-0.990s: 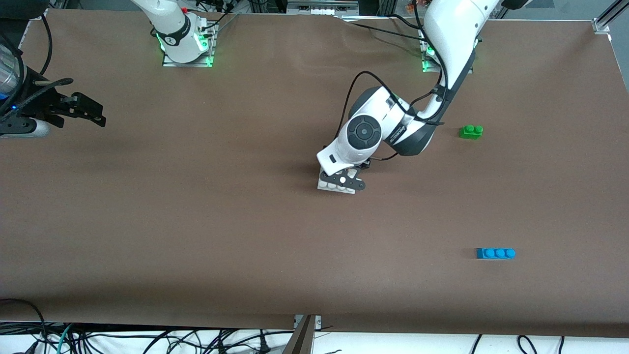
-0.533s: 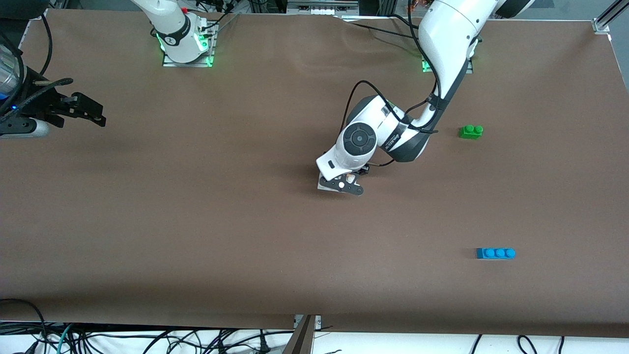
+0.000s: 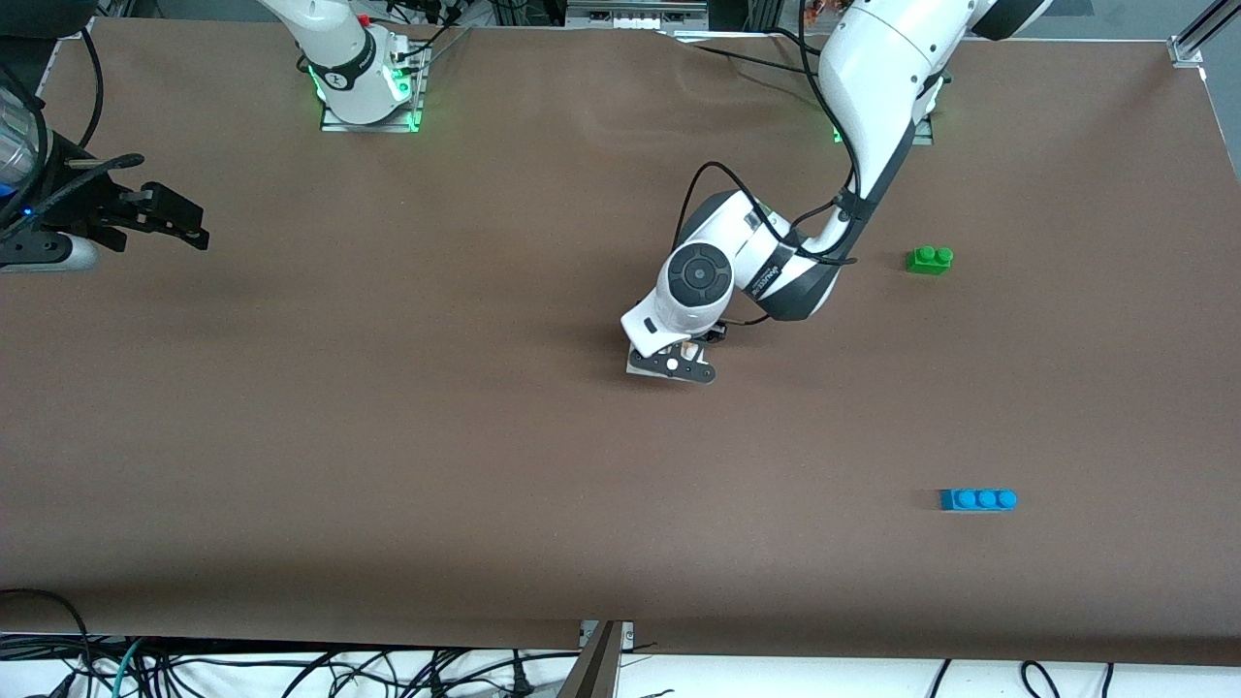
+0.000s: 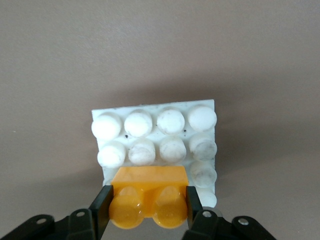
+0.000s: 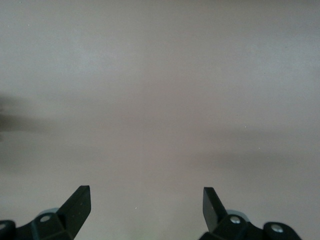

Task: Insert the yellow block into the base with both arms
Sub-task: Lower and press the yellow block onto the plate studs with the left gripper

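Covering most of the front view, the brown table (image 3: 388, 436) carries the left arm (image 3: 873, 87) reaching to mid-frame. The right gripper (image 5: 147, 205) waits at the upper left edge, fingers spread apart, empty. The base (image 4: 155, 135) lies at centre. The left gripper (image 4: 148, 205) is clamped on the yellow block (image 4: 148, 192), over the base's studs. At right lie a blue brick (image 3: 977, 499) and a green brick (image 3: 929, 260).

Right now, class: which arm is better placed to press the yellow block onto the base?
Left. Its gripper is shut on the yellow block, over the base. The right gripper waits open at its end of the table.
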`<state>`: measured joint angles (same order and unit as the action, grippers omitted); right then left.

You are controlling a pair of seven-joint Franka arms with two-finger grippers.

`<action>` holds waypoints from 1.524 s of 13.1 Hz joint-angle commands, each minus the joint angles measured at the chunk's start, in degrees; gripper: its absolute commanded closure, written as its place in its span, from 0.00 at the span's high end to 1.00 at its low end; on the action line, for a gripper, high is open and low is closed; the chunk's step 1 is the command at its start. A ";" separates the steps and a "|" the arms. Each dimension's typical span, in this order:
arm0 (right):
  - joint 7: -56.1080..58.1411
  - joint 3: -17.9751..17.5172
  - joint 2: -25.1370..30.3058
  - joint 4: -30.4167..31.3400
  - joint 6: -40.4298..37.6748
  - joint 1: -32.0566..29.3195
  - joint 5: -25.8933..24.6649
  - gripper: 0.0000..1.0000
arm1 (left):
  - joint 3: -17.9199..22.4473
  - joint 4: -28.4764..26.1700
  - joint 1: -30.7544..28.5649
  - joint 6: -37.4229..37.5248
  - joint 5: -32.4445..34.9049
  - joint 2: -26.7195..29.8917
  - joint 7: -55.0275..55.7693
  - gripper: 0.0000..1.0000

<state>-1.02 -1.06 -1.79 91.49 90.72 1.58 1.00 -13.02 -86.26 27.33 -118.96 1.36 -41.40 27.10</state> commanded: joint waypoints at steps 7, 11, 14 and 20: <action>0.32 -0.35 0.39 0.27 0.34 -0.53 0.23 0.99 | 0.36 1.27 1.06 -0.92 2.60 -1.58 3.66 0.25; 0.32 -0.35 0.39 0.27 0.34 -0.53 0.15 0.99 | 0.36 1.27 1.85 -0.92 2.60 -2.11 4.90 0.25; 0.32 -0.35 0.39 0.27 0.25 -0.53 0.23 0.99 | 0.36 1.27 1.85 -0.92 2.68 -2.19 4.81 0.25; 0.32 -0.35 0.39 0.27 0.25 -0.53 0.23 0.99 | 0.36 1.27 1.76 -0.83 2.69 -2.11 4.81 1.00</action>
<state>-1.03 -1.06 -1.79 91.49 90.72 1.58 1.00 -12.91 -86.26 28.54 -119.97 2.57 -42.98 30.86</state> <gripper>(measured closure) 0.004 0.322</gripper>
